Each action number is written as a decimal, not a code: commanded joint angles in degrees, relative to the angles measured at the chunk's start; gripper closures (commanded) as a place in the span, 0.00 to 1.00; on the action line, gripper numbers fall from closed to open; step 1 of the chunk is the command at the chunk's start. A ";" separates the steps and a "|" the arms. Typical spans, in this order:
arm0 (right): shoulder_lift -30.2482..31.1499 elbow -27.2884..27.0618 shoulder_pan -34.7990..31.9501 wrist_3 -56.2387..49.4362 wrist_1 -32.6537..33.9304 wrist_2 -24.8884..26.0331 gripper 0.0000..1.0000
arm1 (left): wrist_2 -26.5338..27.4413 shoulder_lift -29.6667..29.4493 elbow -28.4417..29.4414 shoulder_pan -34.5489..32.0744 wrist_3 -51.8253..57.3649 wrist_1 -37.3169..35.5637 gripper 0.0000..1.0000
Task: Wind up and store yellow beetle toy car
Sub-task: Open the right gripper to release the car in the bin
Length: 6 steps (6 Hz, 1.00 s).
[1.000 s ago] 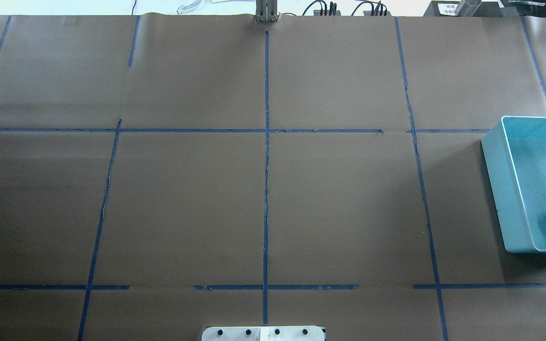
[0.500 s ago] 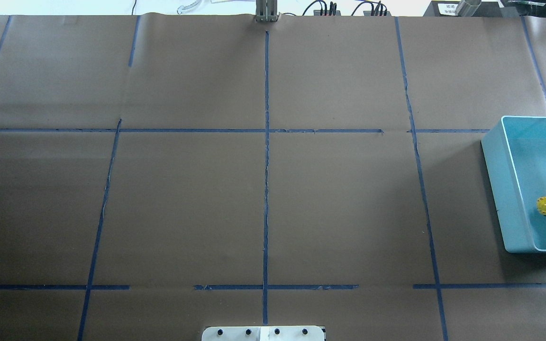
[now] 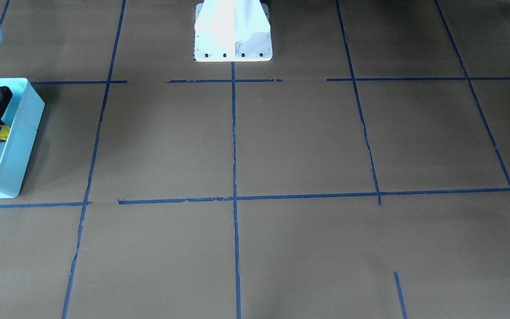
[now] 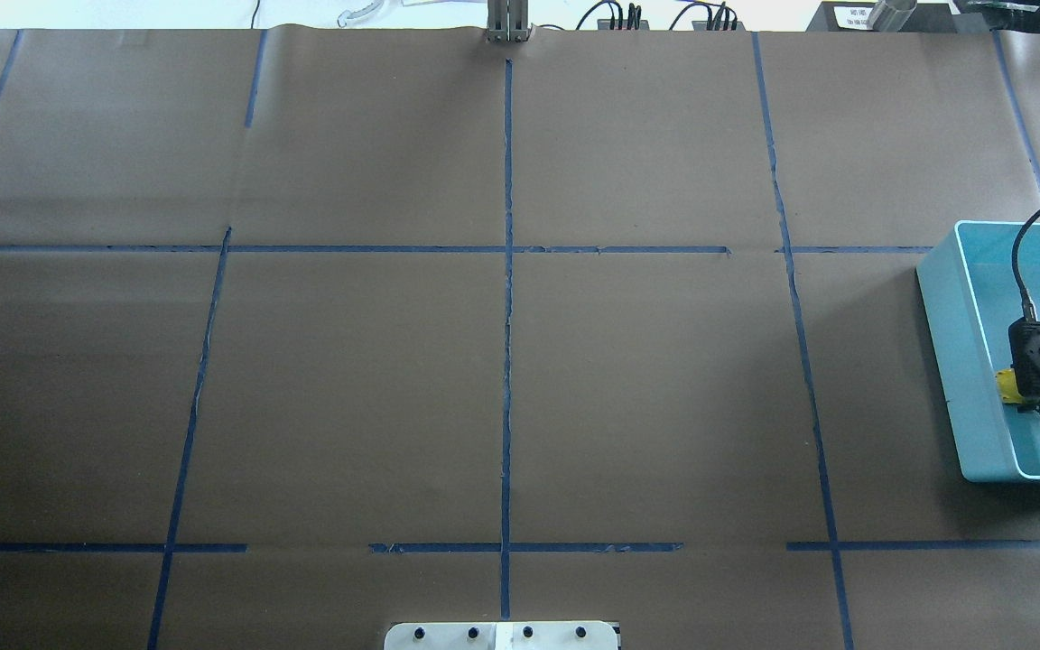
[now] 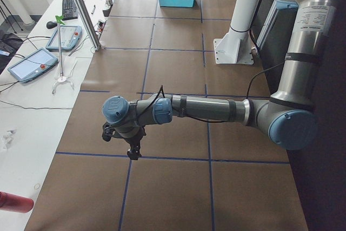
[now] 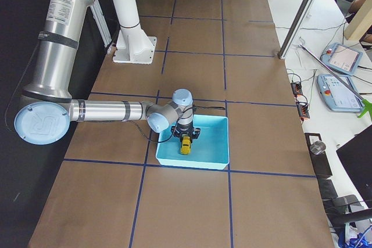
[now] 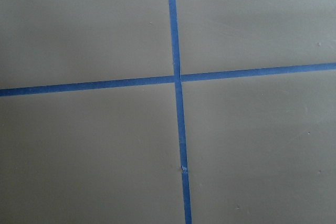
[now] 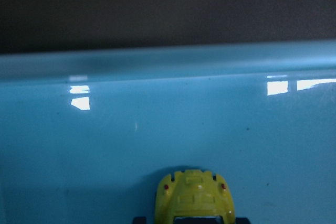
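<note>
Surface: a wide surface is covered in brown paper and marked into squares by blue tape lines. Nothing on it is altered from the earlier overhead pictures.
Left arm: the left arm is stretched over the surface, at the end well apart from the bin.
Right arm: the right arm is reached out level, with its wrist turned down into the bin.
Bin: the light blue bin is set on the surface, on the robot's right. Its place is the same as a second ago.
Right gripper: the right gripper is held pointing down inside the bin, and its fingers are closed on the car. Since a second ago it has been carried, car and all, toward the bin wall that faces the middle of the surface. More of its black body is now taken in by the overhead view.
Left gripper: the left gripper is hung well above a crossing of tape lines. It is seen from the side only, so how far its fingers are parted cannot be told.
Car: the yellow beetle toy car is gripped inside the bin, one end turned to the near wall. Whether the bin floor is touched cannot be told. Overhead, only a sliver of yellow is left showing, where more of the rounded body was seen before.
</note>
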<state>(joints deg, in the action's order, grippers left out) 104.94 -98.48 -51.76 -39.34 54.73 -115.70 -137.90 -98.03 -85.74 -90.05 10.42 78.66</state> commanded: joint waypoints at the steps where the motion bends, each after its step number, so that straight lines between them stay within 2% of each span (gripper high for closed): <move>1: 1.23 -1.87 -0.44 -0.38 -1.30 -2.32 0.00 | 0.00 -0.06 -0.04 0.05 -0.04 0.00 0.00; 3: 8.23 -9.67 -8.23 -0.29 -0.42 -9.42 0.00 | 0.00 0.03 0.13 0.05 0.04 0.00 0.00; 4: 9.14 -9.71 -13.75 -0.29 1.85 -13.46 0.00 | 0.00 0.03 0.22 0.05 0.04 0.00 0.00; 5: 7.93 -9.80 -23.72 -0.29 12.22 -16.81 0.00 | 0.00 0.03 0.31 0.05 0.04 0.00 0.00; 6: 3.65 -11.02 -29.13 -0.29 23.72 -17.19 0.00 | 0.00 0.03 0.31 0.05 0.04 0.00 0.00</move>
<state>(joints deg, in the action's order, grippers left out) 111.59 -108.57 -74.61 -39.64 68.29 -131.56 -137.90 -98.00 -85.47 -90.00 10.46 78.66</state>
